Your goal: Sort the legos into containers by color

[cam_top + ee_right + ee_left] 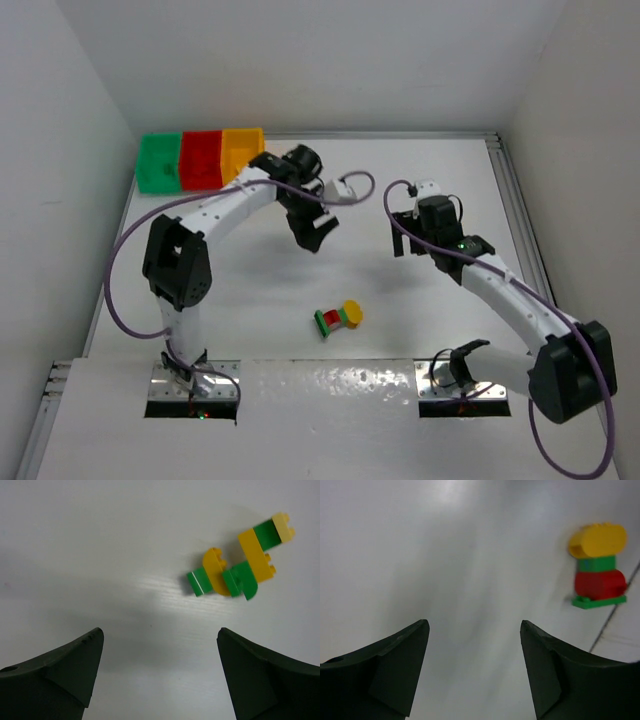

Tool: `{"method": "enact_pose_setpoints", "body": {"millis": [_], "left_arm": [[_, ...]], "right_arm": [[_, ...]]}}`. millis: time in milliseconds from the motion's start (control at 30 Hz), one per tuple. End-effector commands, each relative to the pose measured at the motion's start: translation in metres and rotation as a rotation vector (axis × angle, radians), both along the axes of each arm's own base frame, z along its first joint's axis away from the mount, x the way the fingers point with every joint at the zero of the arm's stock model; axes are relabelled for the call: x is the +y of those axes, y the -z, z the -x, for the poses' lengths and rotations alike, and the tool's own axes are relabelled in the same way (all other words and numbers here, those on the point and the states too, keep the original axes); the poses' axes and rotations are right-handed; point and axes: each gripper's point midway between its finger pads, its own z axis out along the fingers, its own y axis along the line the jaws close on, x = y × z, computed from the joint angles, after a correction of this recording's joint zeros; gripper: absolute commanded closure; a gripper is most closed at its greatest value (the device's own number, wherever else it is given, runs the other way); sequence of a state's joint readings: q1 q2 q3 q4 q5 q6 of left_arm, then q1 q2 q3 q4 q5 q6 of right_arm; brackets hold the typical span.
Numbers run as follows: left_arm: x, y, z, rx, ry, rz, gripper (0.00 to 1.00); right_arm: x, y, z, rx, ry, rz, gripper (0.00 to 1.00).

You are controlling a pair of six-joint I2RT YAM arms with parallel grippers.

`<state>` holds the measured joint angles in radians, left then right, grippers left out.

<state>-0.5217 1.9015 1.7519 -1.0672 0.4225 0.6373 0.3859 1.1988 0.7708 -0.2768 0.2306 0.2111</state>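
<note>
Red, green and yellow legos (338,318) lie stacked at lower centre of the worktop (250,320), well apart from the containers (200,160) at upper left. Left fingers (395,670) and right fingers (60,675) stand released, empty.

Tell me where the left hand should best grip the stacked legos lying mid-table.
Probably the red brick mid-stack, from straight above with the left hand. The lego stack lies on its side, so its long flanks are exposed; the yellow end is rounded and the green plate thin.
</note>
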Motion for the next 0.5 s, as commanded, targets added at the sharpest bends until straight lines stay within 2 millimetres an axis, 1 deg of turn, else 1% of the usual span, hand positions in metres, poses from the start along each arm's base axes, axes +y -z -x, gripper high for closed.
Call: {"method": "enact_pose_setpoints", "body": {"millis": [0, 33, 67, 100, 133, 167, 200, 233, 267, 300, 333, 367, 400, 433, 467], "left_arm": [[-0.018, -0.014, 0.062, 0.019, 0.178, 0.015, 0.27], [-0.031, -0.016, 0.082, 0.010, 0.220, 0.020, 0.22], [-0.031, -0.003, 0.099, 0.035, 0.240, -0.005, 0.20], [-0.038, -0.001, 0.103, 0.001, 0.249, 0.000, 0.16], [-0.047, -0.004, 0.122, -0.012, 0.264, 0.010, 0.03], [-0.043, 0.010, 0.135, 0.006, 0.265, -0.012, 0.01], [-0.052, 0.006, 0.138, -0.033, 0.249, 0.011, 0.00], [-0.053, 0.011, 0.141, -0.036, 0.230, 0.008, 0.00], [-0.049, 0.021, 0.141, -0.035, 0.203, -0.016, 0.00], [-0.056, 0.022, 0.138, -0.053, 0.186, 0.000, 0.00], [-0.059, 0.026, 0.139, -0.049, 0.158, -0.002, 0.00], [-0.063, 0.030, 0.134, -0.084, 0.140, -0.008, 0.00], [-0.070, 0.033, 0.140, -0.092, 0.156, -0.009, 0.00], [-0.071, 0.041, 0.144, -0.092, 0.145, -0.018, 0.00], [-0.073, 0.044, 0.142, -0.121, 0.131, -0.030, 0.00]], "right_arm": [[-0.017, -0.009, 0.017, -0.037, 0.098, -0.011, 0.07], [-0.026, -0.004, 0.023, -0.039, 0.139, 0.001, 0.07], [-0.029, -0.005, 0.026, -0.047, 0.156, -0.002, 0.07], [-0.032, -0.010, 0.029, -0.067, 0.171, -0.016, 0.07], [-0.036, -0.005, 0.035, -0.054, 0.184, -0.007, 0.07], [-0.037, -0.005, 0.039, -0.049, 0.188, -0.011, 0.07], [-0.038, -0.003, 0.045, -0.037, 0.196, -0.021, 0.07], [-0.038, -0.003, 0.048, -0.032, 0.199, -0.027, 0.08], [-0.038, -0.002, 0.051, -0.025, 0.200, -0.037, 0.08], [-0.038, 0.001, 0.054, -0.017, 0.208, -0.051, 0.09], [-0.038, -0.003, 0.056, -0.032, 0.211, -0.065, 0.10], [-0.039, -0.005, 0.057, -0.043, 0.221, -0.073, 0.10], [-0.040, -0.005, 0.059, -0.049, 0.241, -0.090, 0.11], [-0.043, -0.010, 0.060, -0.071, 0.259, -0.101, 0.11], [-0.046, -0.012, 0.061, -0.082, 0.278, -0.103, 0.11]]}}
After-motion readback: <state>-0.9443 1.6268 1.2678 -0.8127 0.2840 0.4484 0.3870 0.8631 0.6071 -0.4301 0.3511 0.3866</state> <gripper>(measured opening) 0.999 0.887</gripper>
